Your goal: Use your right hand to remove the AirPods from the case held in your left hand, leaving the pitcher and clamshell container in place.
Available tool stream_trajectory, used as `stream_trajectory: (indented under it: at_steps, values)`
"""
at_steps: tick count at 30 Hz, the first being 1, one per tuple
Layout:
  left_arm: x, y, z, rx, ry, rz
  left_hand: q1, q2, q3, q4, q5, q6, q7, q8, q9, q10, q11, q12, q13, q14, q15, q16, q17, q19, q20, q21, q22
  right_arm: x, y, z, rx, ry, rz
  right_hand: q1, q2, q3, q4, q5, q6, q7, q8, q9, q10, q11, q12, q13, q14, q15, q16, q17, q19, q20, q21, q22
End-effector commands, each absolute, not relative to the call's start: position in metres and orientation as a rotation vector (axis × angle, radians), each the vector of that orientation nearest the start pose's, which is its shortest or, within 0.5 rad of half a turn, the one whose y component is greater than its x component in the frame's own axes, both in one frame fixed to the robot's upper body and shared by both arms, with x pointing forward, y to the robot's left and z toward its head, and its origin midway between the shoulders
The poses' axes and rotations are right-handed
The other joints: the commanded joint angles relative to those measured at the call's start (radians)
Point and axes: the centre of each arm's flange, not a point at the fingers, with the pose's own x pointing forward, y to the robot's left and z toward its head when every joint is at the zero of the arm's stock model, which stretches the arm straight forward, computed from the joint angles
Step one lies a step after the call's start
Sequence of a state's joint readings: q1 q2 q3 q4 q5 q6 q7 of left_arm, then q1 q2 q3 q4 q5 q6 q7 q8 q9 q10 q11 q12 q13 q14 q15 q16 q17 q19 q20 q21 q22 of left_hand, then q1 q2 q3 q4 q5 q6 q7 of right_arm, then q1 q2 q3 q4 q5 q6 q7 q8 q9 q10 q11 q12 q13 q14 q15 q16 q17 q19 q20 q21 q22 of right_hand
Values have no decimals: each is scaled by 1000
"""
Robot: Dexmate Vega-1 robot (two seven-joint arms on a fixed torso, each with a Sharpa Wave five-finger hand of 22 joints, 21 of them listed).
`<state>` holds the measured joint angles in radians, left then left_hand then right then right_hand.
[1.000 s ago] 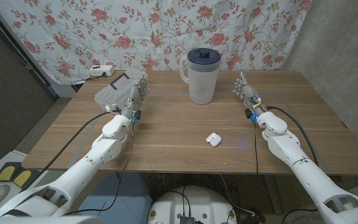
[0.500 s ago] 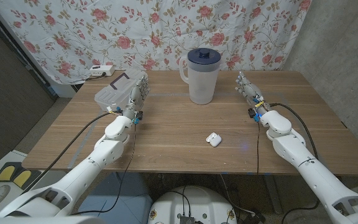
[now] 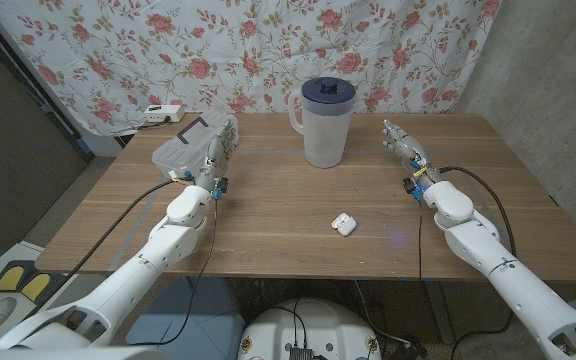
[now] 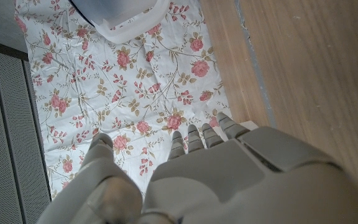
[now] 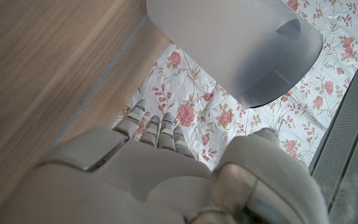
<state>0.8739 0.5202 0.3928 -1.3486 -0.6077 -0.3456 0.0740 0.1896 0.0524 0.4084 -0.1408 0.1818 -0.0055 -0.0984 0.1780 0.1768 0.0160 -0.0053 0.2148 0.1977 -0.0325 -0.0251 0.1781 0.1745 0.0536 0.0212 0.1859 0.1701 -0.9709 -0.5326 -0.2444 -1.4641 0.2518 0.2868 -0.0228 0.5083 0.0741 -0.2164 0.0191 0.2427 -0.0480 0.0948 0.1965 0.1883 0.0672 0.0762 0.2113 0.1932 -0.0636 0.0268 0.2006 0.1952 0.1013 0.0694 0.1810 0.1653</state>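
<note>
AirPods case (image 3: 343, 224) lies on table (image 3: 278, 215) ctr frame, untouched; left hand (image 3: 220, 148) & right hand (image 3: 403, 142) both empty, fingers spread.

left hand (image 3: 220, 148) level, empty, right hand (image 3: 406, 146) likewise
</note>
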Motion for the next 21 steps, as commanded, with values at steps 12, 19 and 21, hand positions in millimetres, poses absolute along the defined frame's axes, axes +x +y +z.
stream_trajectory:
  at_steps: [12, 19, 21]
  values:
    - [628, 287, -39, -31, -640, -125, 16, 0, 7, -1, 1, 7, -5, 9, 3, 4, 0, 1, 2, -9, 2, 4, 3, 1, -8, 7, 5, 589, -309, -37, -503, -710, 57, 32, 8, 7, -16, -5, 0, -2, 6, 2, -12, 1, -3, 4, -9, -1, -1, 3, -8, -8, 4, 4]
    - [629, 285, -45, -41, -632, -124, 18, 1, 8, -1, 1, 7, -4, 9, 3, 4, -1, 2, 2, -8, 3, 4, 3, 1, -8, 7, 5, 585, -313, -37, -528, -714, 60, 39, 11, 11, -20, -7, 0, -3, 6, 2, -15, 1, -5, 4, -11, 0, -2, 3, -10, -7, 3, 4]
    - [628, 285, -45, -44, -634, -123, 18, 1, 8, -2, 1, 7, -4, 9, 3, 4, -1, 2, 2, -9, 3, 4, 3, 2, -9, 7, 5, 584, -313, -37, -527, -715, 64, 41, 11, 12, -21, -7, 0, -4, 6, 2, -16, 2, -5, 4, -12, 0, -2, 3, -11, -7, 3, 4]
